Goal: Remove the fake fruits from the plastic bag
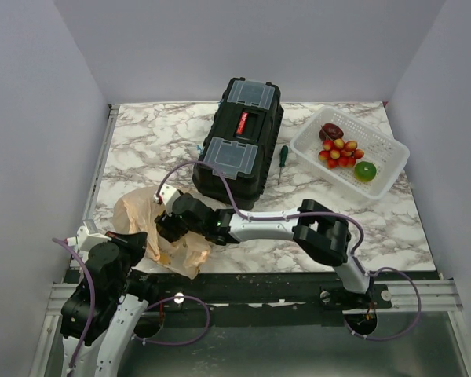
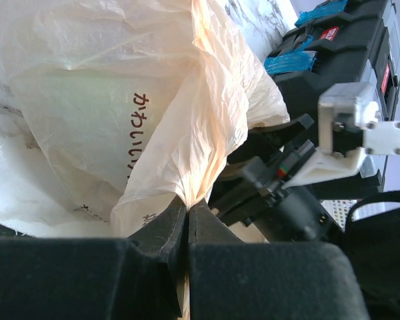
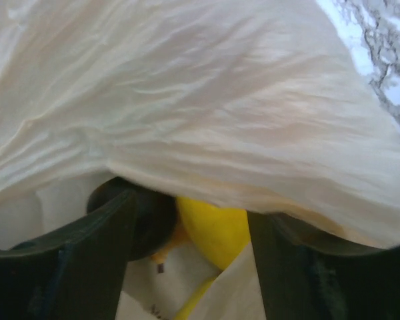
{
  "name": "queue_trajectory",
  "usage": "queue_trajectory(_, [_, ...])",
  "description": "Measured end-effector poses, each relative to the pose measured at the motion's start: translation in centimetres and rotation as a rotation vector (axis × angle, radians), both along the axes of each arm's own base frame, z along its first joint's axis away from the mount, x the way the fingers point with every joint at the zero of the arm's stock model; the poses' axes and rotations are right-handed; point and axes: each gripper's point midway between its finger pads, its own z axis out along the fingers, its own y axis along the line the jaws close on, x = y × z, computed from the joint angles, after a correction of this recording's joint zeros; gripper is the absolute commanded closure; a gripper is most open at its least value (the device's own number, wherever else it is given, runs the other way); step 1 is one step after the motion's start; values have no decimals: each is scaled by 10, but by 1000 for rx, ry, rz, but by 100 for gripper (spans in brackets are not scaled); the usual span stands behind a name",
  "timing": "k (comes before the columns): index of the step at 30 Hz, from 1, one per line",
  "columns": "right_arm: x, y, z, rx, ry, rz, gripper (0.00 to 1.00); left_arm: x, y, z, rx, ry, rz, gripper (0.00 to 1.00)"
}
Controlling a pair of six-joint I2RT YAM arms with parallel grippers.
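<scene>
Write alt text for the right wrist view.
Crinkly beige plastic bag fills the frame, draped over the open right gripper. A yellow fruit sits between its two dark fingers, under the bag's fold. Marble table shows at upper right.

"かわいい" on plastic bag (image 2: 73, 100)

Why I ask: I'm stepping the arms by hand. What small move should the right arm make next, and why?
Probably ease the right gripper a little deeper into the plastic bag. Its jaws stand open under the film, and the yellow fruit shows just ahead between them. The left gripper is shut on a fold of the bag and holds it in place.
</scene>
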Motion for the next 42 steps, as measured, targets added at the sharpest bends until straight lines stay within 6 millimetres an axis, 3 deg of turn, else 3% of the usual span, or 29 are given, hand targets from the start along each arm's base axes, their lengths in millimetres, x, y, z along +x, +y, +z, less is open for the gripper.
queue_trajectory(3, [7, 4, -11, -53, -49, 17, 15, 0, 0, 0, 0, 1, 0, 100])
queue_trajectory(9, [14, 14, -21, -111, -120, 62, 14, 1, 0, -2, 2, 6, 0, 100])
queue_trajectory(13, [20, 21, -39, -144, -137, 71, 24, 1, 0, -2, 2, 6, -1, 100])
queue_trajectory(16, [22, 21, -57, -183, -137, 77, 40, 0, 0, -2, 3, 6, -1, 100])
queue_trajectory(19, [22, 19, -62, -198, -133, 79, 52, 1, 1, -2, 7, 3, 3, 100])
queue_trajectory(23, [20, 17, -57, -185, -124, 80, 67, 1, 4, 1, 12, -5, 16, 100])
queue_trajectory(26, [13, 5, -49, -182, -112, 85, 75, 1, 6, 1, 16, -7, 27, 100])
queue_trajectory(30, [10, -3, -15, -130, -125, 83, 80, 1, 11, 4, 25, -17, 51, 100])
queue_trajectory(35, [9, -2, 28, -37, -158, 81, 84, -1, 19, 25, 44, -75, 78, 100])
queue_trajectory(38, [8, 0, 32, -17, -154, 85, 84, -4, 26, 42, 65, -124, 95, 100])
queue_trajectory(42, [2, -1, 26, -10, -122, 104, 85, -4, 31, 47, 85, -141, 114, 100])
